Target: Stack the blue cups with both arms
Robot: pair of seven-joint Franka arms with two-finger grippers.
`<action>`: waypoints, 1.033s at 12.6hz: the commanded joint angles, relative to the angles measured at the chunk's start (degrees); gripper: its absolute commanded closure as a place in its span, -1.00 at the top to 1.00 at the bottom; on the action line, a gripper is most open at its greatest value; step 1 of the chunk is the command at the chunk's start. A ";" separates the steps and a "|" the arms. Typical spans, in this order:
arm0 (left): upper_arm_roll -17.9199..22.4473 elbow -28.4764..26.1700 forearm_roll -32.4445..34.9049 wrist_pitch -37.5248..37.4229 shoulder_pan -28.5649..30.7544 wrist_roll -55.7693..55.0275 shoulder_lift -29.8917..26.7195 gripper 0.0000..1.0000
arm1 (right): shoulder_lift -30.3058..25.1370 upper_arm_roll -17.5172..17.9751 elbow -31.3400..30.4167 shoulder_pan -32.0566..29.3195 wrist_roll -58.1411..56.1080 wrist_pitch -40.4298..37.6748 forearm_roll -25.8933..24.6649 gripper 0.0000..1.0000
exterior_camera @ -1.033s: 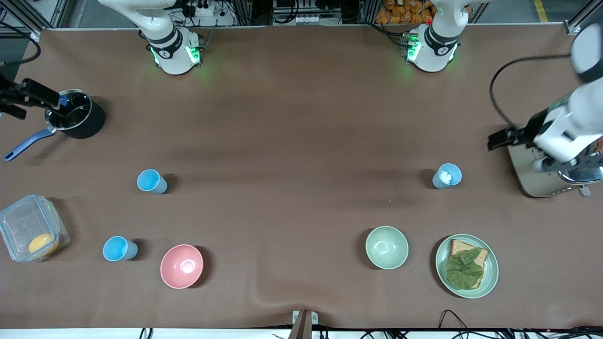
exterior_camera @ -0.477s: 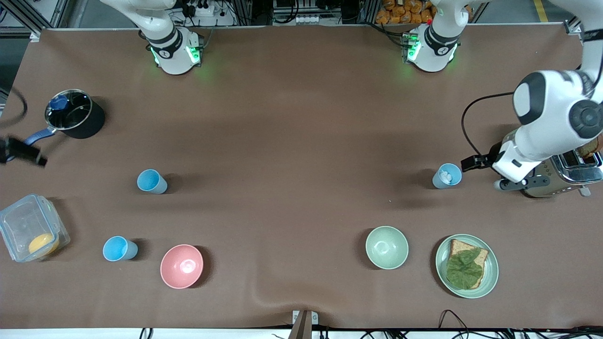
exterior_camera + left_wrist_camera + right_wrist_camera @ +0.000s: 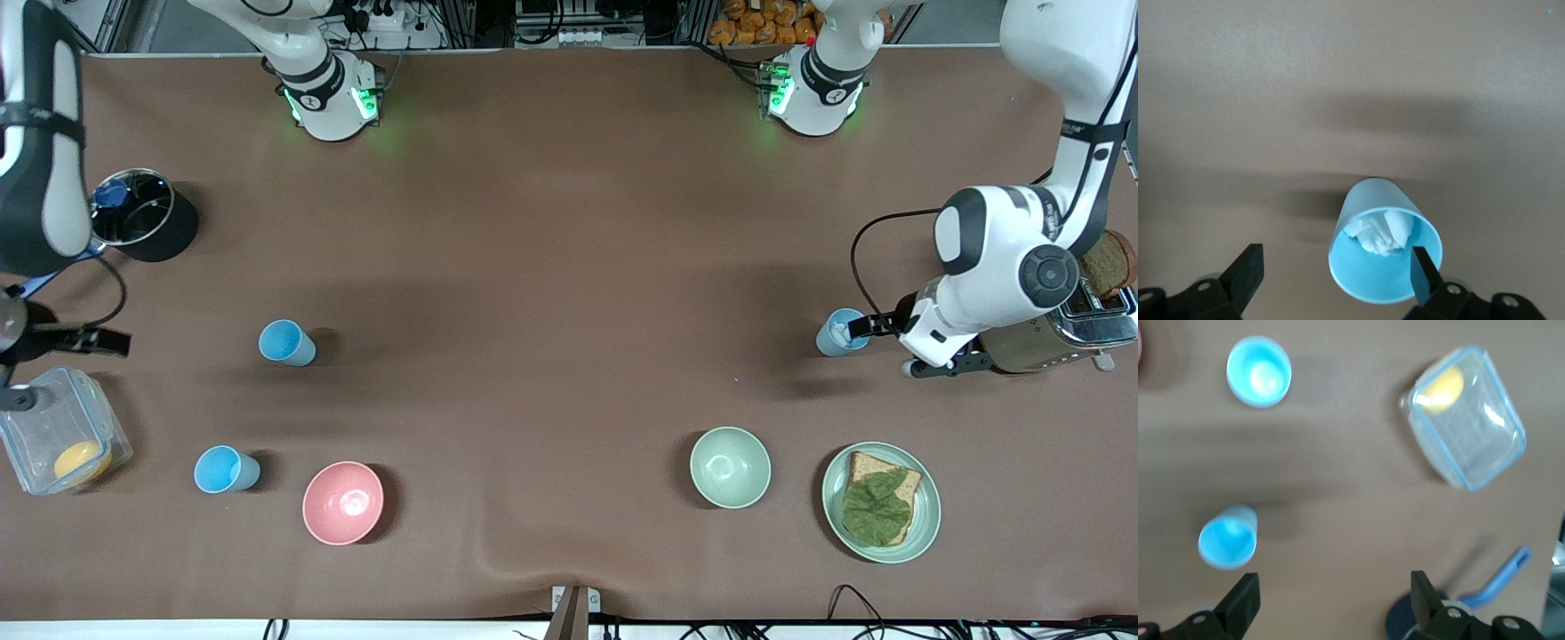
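Three blue cups stand on the brown table. A duller one (image 3: 286,343) and a sky-blue one (image 3: 226,469) are toward the right arm's end. They also show in the right wrist view, the duller cup (image 3: 1228,537) and the sky-blue cup (image 3: 1259,371). A third cup (image 3: 840,332) toward the left arm's end holds crumpled white paper (image 3: 1381,233). My left gripper (image 3: 873,325) is open, right beside this cup (image 3: 1386,250), one finger above its rim. My right gripper (image 3: 108,341) is open and empty over the table between pot and container.
A black pot (image 3: 142,222) with a blue handle and a clear container (image 3: 55,434) holding an orange item sit at the right arm's end. A pink bowl (image 3: 343,502), a green bowl (image 3: 730,467), a plate with toast and lettuce (image 3: 880,502) and a toaster (image 3: 1058,333) stand around.
My left gripper has moved down to the cup with paper. My right gripper has moved from the pot toward the container. The cups have not moved.
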 commanded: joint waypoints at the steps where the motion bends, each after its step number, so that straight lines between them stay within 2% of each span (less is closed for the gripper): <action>1: -0.18 0.37 -0.86 1.16 0.26 0.98 1.86 0.70 | 0.77 -0.14 -0.47 -3.15 1.18 -1.56 -1.12 1.00; 2: -0.18 0.28 -0.86 1.17 0.26 0.98 1.86 0.51 | 0.78 -0.05 -0.47 -3.86 0.75 -1.73 -0.77 1.00; 3: -0.18 0.28 -0.86 1.17 0.26 0.98 2.04 0.23 | 0.78 -0.05 -0.91 -3.34 1.09 -2.08 -0.50 1.00; 4: -0.27 0.28 -0.86 1.17 0.17 0.98 2.56 -0.17 | 0.78 0.04 -1.00 -3.17 1.10 -2.17 0.54 1.00; 5: -0.27 0.37 -0.86 1.17 0.08 0.98 2.91 -0.61 | 0.60 0.04 -1.09 -3.08 1.10 -2.17 3.08 1.00; 6: -0.27 0.46 -0.86 1.17 -0.18 0.98 3.27 -0.98 | 0.17 0.13 -1.00 -3.16 1.19 -2.00 6.58 1.00; 8: -0.97 0.54 -0.86 0.47 -0.35 0.72 2.31 -1.00 | 0.25 0.13 -0.47 -3.16 1.10 1.93 12.31 1.00; 10: -3.86 1.15 -0.95 -2.94 -0.88 -0.85 0.03 -1.00 | 1.91 0.13 -2.22 -3.42 1.10 8.35 14.78 1.00; 11: -5.79 1.51 -1.30 -5.23 -0.88 -3.47 -1.11 -1.00 | 2.36 0.04 -2.40 -3.51 1.19 7.85 14.88 1.00; 13: -12.54 2.82 -1.39 -7.97 -0.88 -14.42 -2.35 -1.00 | 1.74 -0.05 -4.51 -7.53 0.04 -1.60 14.79 1.00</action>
